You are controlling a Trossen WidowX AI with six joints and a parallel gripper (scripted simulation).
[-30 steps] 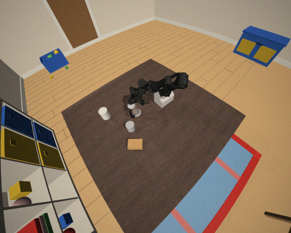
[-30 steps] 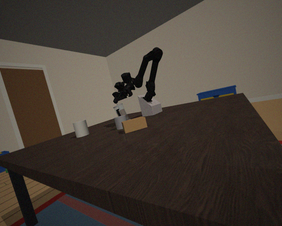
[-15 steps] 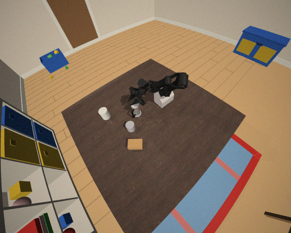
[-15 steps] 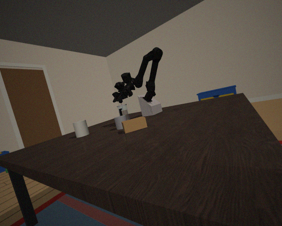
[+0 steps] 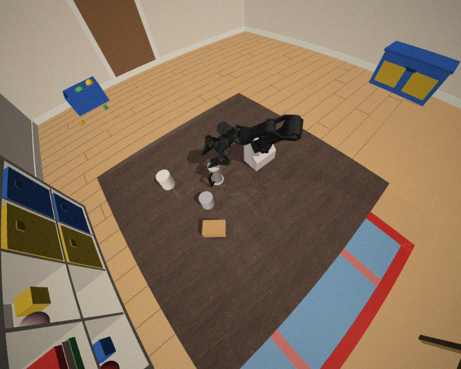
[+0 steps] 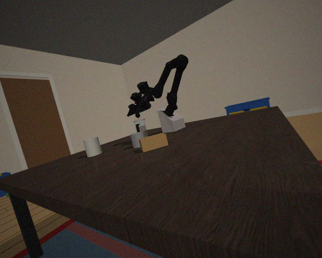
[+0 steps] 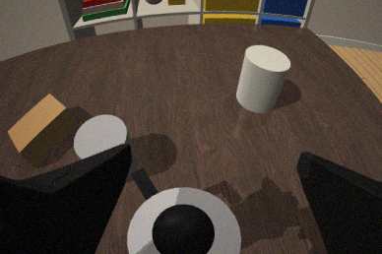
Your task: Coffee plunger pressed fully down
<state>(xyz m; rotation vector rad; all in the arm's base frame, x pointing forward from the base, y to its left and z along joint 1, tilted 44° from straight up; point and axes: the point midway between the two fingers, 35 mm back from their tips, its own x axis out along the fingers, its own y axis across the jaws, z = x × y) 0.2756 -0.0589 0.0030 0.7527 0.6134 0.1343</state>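
The coffee press (image 5: 216,177) (image 6: 141,126) stands upright on the dark table (image 5: 262,221) (image 6: 225,171). In the wrist view I look straight down on its grey lid, and its black plunger knob (image 7: 183,233) (image 6: 137,114) sits low against the lid. My gripper (image 5: 215,160) (image 6: 135,111) (image 7: 219,158) hangs just above the knob and is open. Its two black fingers stand wide apart on either side of the press and touch nothing.
A white cylinder (image 5: 165,179) (image 6: 92,146) (image 7: 262,78), a grey cylinder (image 5: 206,199) (image 6: 135,140) (image 7: 99,137) and a tan box (image 5: 213,228) (image 6: 153,142) (image 7: 35,122) stand near the press. The arm's white base block (image 5: 259,157) (image 6: 171,123) is behind it.
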